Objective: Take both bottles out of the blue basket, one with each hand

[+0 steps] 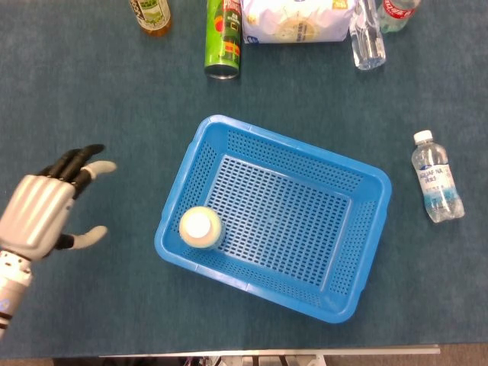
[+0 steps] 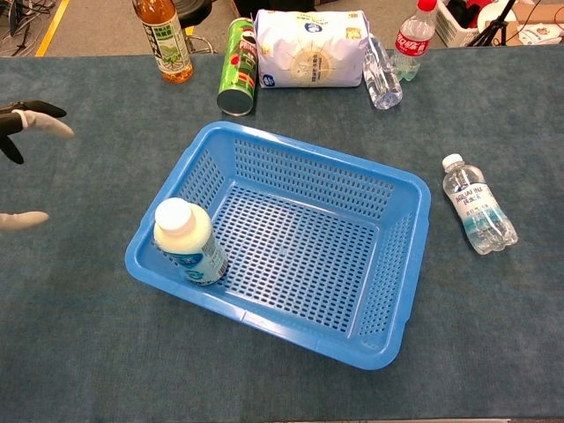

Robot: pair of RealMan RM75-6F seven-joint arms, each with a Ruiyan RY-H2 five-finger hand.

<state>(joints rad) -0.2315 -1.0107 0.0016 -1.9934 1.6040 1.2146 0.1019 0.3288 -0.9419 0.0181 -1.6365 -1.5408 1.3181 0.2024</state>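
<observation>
A: Where's the left hand (image 1: 36, 213)?

B: Head view has it at the left edge, over the bare table (image 1: 107, 91), well apart from the blue basket (image 1: 373, 181). Silver back of the hand faces up, fingers (image 1: 78, 162) spread, thumb out to the side, nothing held. Chest view gives only a couple of pale fingertips (image 2: 48, 124) at the left border, so the hand's body isn't visible there.

A: Right hand?

B: Not in either view.

A: Bottles?

B: White bottle (image 1: 200, 227) w/ a pale cap stands upright in the basket's near-left corner, against the wall. Head view shows mostly its cap from above; chest view shows its side & teal label (image 2: 189, 244). Water bottle (image 1: 436, 184) lies on its side on the table, right of the basket, apart from it, cap pointing to the far side. Chest view makes the label print a bit clearer, but I can't read it.

A: Anything else?

B: Far edge of the table, a row: tea bottle (image 2: 163, 38) upright, green can (image 2: 237, 65) lying down w/ its end toward the camera, white bag (image 2: 310, 48), clear bottle (image 2: 382, 70) lying beside the bag, red-label soda bottle (image 2: 414, 37) upright. Head view crops their tops; chest view shows them almost whole, plus floor past the table.
</observation>
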